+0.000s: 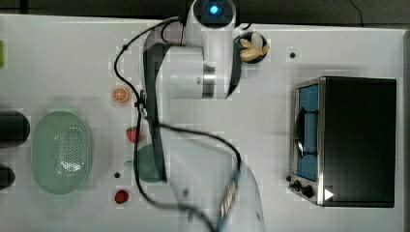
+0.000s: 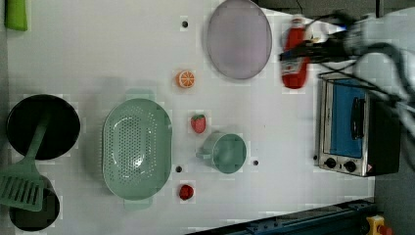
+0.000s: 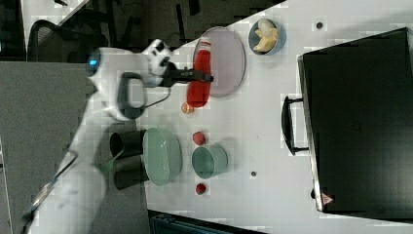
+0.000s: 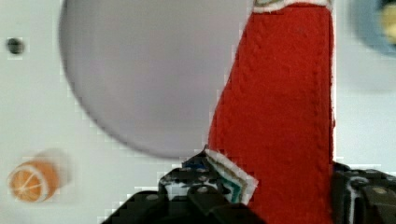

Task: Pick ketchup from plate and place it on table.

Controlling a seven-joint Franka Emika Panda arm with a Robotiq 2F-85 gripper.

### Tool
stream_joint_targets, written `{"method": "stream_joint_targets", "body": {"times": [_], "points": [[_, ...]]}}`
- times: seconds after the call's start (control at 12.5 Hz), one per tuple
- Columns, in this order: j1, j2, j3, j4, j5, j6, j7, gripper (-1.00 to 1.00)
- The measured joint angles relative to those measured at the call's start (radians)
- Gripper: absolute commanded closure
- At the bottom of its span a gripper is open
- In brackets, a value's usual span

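One gripper closed on the slim red soft-sided ketchup squeeze bottle, jaws pinching its labelled middle. Bottle held clear of the large flat round lilac-grey plate, off the plate's rim in the left view, toward the steel-fronted toaster oven. Seemed lifted above the white tabletop rather than resting on it, though height hard to judge from these angles.

Step in hand judged to be the carry toward a bare patch of table. Best done by keeping the bottle away from the plate and well short of the oven, lowering slowly until its side or base met the surface, then spreading the jaws only once supported.

Bottle body ribbed or stitched-looking in the wrist view, matte red, with a white band at the far end. Plate smooth, plain, faintly glossy. Small round orange slice lying just off the plate's edge.
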Motion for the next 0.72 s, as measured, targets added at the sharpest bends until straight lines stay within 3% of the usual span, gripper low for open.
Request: {"method": "stream_joint_targets", "body": {"times": [0.32, 0.56, 0.72], "points": [[-0.028, -0.287, -0.029, -0.055, 0.014, -0.157, 0.031, -0.17], [-0.035, -0.456, -0.057, -0.216, 0.006, -0.144, 0.063, -0.17], [-0.037, -0.490, -0.056, -0.338, 0.006, -0.048, 0.073, -0.17]]}}
